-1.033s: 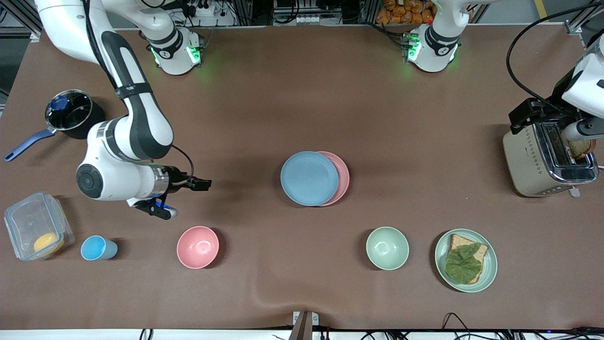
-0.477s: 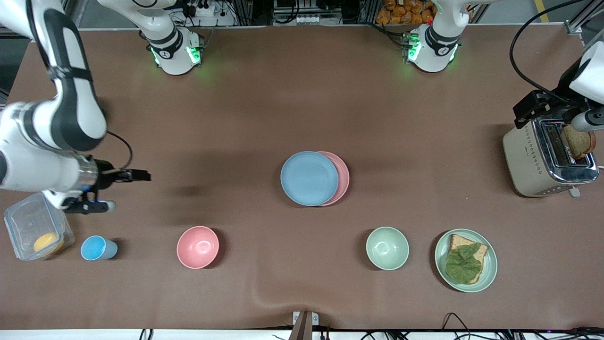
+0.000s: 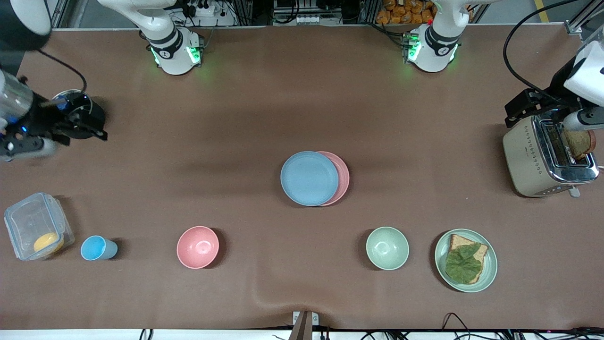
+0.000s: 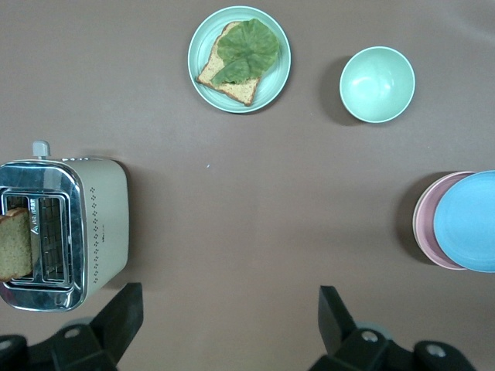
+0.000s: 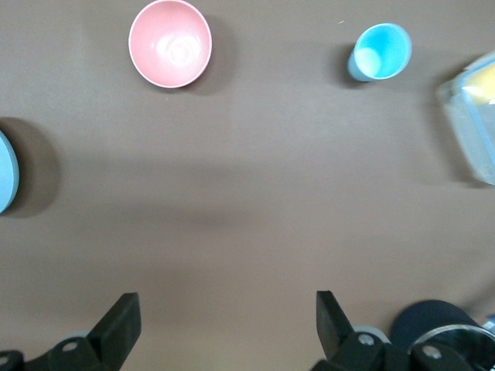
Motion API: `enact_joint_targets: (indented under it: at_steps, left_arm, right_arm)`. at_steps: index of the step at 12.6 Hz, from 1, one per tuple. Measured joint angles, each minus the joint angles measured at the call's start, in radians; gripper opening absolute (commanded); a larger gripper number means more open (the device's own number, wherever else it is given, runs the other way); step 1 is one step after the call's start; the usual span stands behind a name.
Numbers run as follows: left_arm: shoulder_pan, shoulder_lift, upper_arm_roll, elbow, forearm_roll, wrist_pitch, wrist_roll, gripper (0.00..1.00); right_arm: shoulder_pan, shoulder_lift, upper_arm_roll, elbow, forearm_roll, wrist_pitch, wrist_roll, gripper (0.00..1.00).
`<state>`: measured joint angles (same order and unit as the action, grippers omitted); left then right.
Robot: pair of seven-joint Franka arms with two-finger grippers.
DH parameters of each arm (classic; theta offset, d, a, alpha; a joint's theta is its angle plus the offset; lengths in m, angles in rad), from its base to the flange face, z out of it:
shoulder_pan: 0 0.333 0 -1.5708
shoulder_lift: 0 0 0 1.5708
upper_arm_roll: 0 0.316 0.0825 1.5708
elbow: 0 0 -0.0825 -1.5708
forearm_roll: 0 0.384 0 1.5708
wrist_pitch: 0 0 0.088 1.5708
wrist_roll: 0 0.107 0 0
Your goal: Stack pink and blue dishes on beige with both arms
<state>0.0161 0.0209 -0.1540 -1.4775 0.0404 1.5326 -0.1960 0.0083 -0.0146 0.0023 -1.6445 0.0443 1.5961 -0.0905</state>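
Observation:
The light blue plate [image 3: 309, 178] lies on the pink plate [image 3: 343, 174] at the table's middle, the pink rim peeking out toward the left arm's end. The left wrist view shows the same blue plate [image 4: 468, 220] on the pink plate [image 4: 424, 220]. No beige plate shows in any view. My right gripper [image 3: 82, 130] is open and empty, raised over the black pot [image 3: 78, 113] at the right arm's end; its own view shows the gripper [image 5: 228, 325] holding nothing. My left gripper [image 3: 521, 109] hangs open and empty over the toaster [image 3: 542, 160], and the gripper [image 4: 228, 321] is bare there too.
Nearer the front camera stand a clear container [image 3: 35, 226], a small blue cup [image 3: 96, 248], a pink bowl [image 3: 198, 247], a green bowl [image 3: 387, 248] and a green plate [image 3: 490, 257] carrying a sandwich. A slice of toast [image 3: 579, 144] sticks out of the toaster.
My right arm has swung away from the pink bowl's area to the right arm's end and risen over the pot. The left gripper shifted slightly over the toaster. The plates stayed put.

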Motion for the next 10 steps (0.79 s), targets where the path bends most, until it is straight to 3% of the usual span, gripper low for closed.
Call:
enact_joint_targets:
  at_steps: [10]
  left_arm:
    - [0.000,0.004,0.001,-0.002,0.000,-0.054,0.003,1.00]
  right_arm:
    - [0.000,-0.031,-0.007,-0.010,-0.044,-0.035,0.020,1.00]
